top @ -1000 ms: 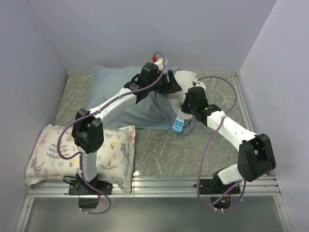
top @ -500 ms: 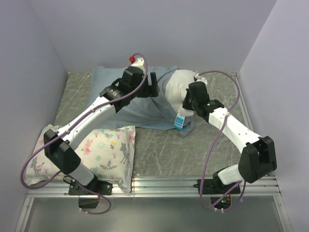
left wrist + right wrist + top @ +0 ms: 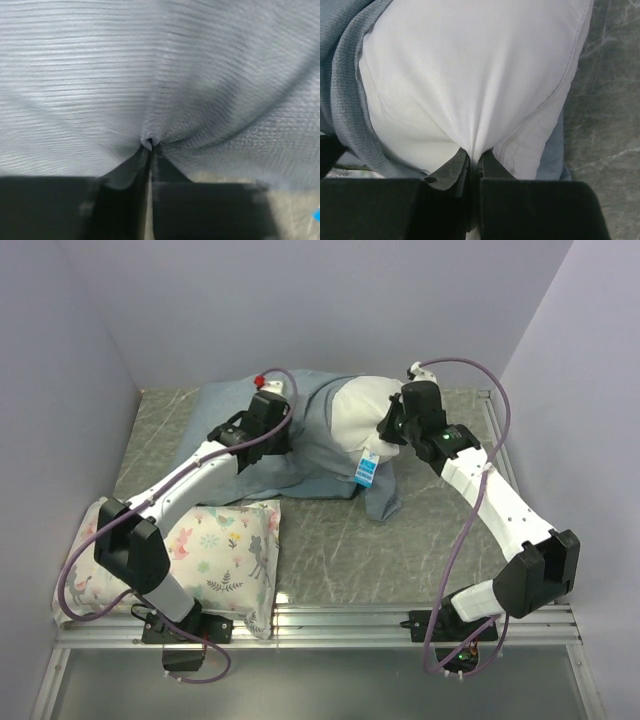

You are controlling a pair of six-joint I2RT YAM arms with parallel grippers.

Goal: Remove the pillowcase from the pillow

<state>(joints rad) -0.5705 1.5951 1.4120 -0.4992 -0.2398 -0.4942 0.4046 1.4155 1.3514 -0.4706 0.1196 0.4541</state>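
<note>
The pillowcase (image 3: 300,445) is seen bunched at the far middle of the table (image 3: 330,540), with its slate blue-grey side shown. The pillow (image 3: 362,410) is bared at the right end, white and plump, and the rest of it is covered by the fabric. The left gripper (image 3: 149,146) is closed to a sliver, and a fold of the pillowcase is pinched between its tips, with creases in the weave drawn to that point. In the overhead view, that gripper is pressed into the cloth to the left of the bared pillow. The right gripper (image 3: 472,152) is shut tight on a tuck of the pillow's white cover, close to the edge seam. A small blue-and-white tag (image 3: 367,470) is seen at the pillow's near edge, over the fabric. A floral pillow (image 3: 225,550) is seen at the near left corner, partly hidden by the left arm.
</note>
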